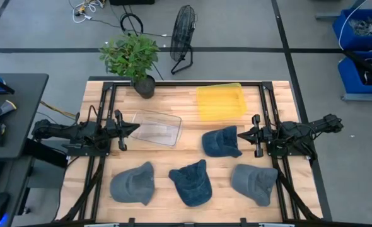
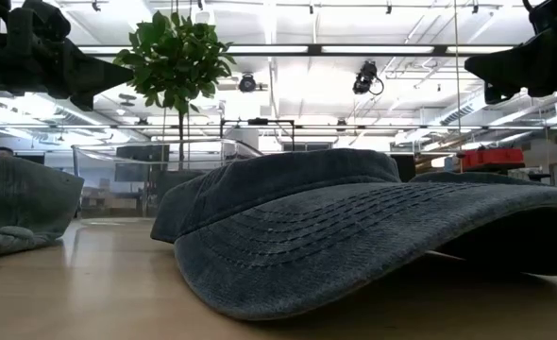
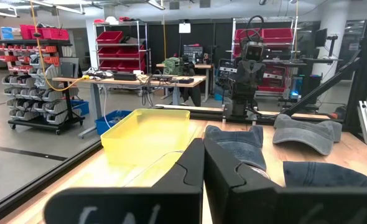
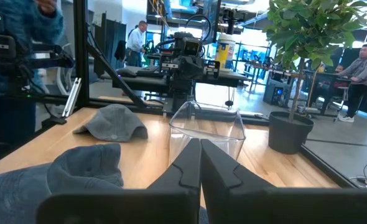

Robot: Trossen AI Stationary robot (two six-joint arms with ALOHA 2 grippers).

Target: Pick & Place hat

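Four grey-blue denim caps lie on the wooden table: one right of centre (image 1: 222,142) and three along the near edge, left (image 1: 133,184), middle (image 1: 192,183) and right (image 1: 255,183). The middle one (image 2: 316,236) fills the low view, resting on its brim. My left gripper (image 1: 134,128) (image 3: 203,163) is shut and raised over the left edge of a clear bin (image 1: 156,127). My right gripper (image 1: 240,134) (image 4: 200,158) is shut too. It hovers just right of the centre-right cap (image 4: 53,180) and touches nothing.
A yellow bin (image 1: 220,101) (image 3: 149,134) stands far of centre, with the clear bin (image 4: 208,127) to its left. A potted plant (image 1: 135,60) (image 4: 289,130) sits at the far left edge. Black frame rails run along the table's sides. People stand in the room beyond.
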